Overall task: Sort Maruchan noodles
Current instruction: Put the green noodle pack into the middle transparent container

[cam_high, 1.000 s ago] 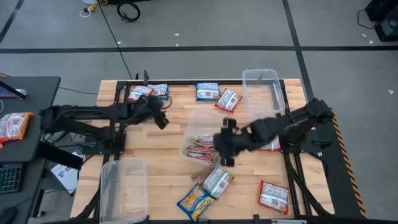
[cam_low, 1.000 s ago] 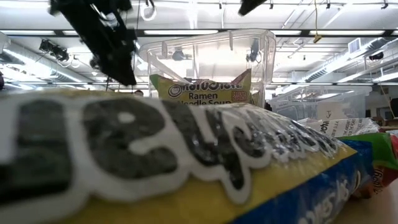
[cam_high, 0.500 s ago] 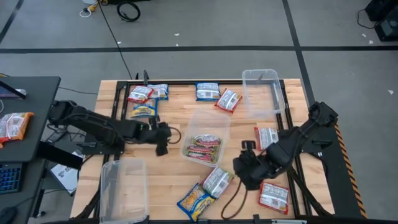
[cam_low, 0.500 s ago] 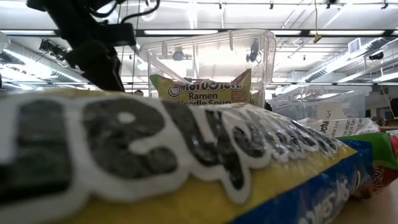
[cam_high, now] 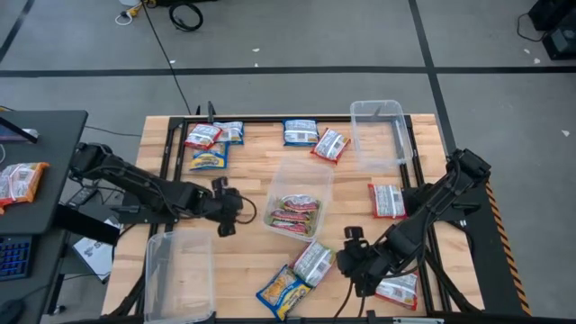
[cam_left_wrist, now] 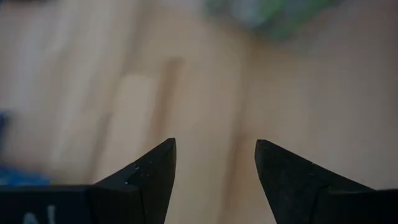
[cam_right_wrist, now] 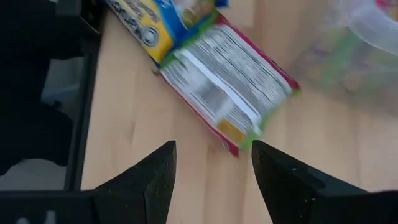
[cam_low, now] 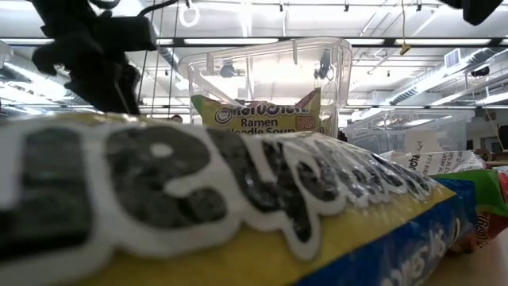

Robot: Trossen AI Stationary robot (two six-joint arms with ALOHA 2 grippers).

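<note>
Ramen packets lie about the table. A silvery green-pink packet (cam_high: 313, 262) (cam_right_wrist: 230, 87) and a blue-and-yellow one (cam_high: 282, 292) (cam_right_wrist: 143, 28) rest flat near the near edge; the blue-and-yellow one fills the low view (cam_low: 198, 206). My right gripper (cam_high: 354, 257) (cam_right_wrist: 213, 168) is open, just right of the silvery packet, touching nothing. My left gripper (cam_high: 227, 210) (cam_left_wrist: 215, 162) is open over bare wood, left of the central clear tub (cam_high: 317, 173), which holds silvery packets (cam_high: 295, 211).
Red-and-white packets lie at the right (cam_high: 387, 200) and near right (cam_high: 397, 289). More packets sit along the far edge (cam_high: 216, 135) (cam_high: 300, 131) (cam_high: 330, 145) (cam_high: 209, 159). Clear tubs stand at the far right (cam_high: 378, 133) and near left (cam_high: 178, 274). Bare wood shows between the left gripper and the far packets.
My right gripper has swung from above the central tub toward the near edge and come down beside the silvery packet. My left gripper has moved from near the far-left packets toward the near edge, stopping left of the central tub.
</note>
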